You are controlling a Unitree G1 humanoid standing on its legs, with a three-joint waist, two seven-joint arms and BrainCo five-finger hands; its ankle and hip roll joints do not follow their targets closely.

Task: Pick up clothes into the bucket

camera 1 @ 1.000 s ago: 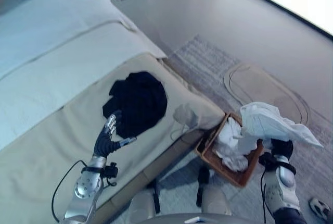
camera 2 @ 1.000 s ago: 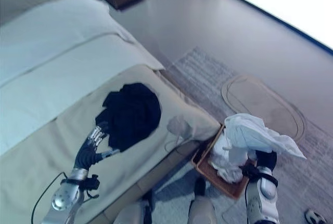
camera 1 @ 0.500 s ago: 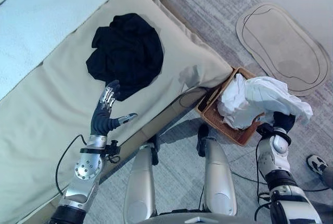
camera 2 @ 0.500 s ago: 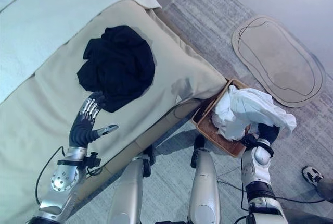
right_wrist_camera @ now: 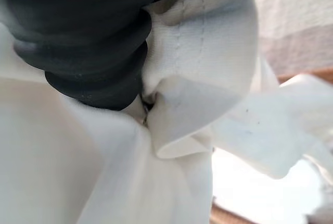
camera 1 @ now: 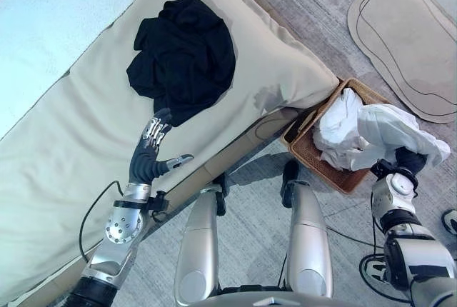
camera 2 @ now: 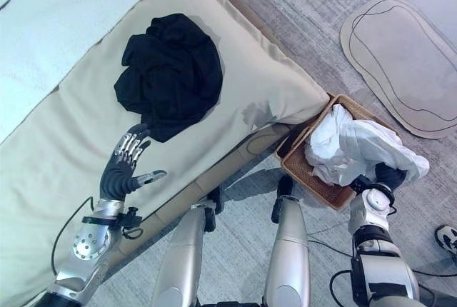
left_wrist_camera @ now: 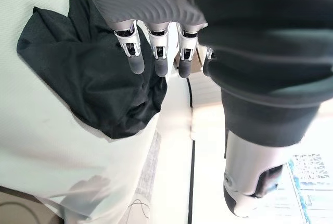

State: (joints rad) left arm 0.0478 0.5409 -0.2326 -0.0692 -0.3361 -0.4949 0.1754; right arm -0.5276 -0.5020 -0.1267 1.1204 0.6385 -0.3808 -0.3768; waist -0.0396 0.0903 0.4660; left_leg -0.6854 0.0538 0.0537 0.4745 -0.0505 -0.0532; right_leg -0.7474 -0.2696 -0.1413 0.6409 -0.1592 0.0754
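White garment [camera 1: 389, 132] over basket [camera 1: 323, 165], seemingly hand-held [camera 1: 409, 160].

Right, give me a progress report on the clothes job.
Partly done: the white cloth garment is draped over the brown wicker basket on the floor by the bed, but the right robot hand is buried in it, so its release is unconfirmed. Left: the black crumpled garment lies on the beige bed cover, with the open left robot hand just short of it.
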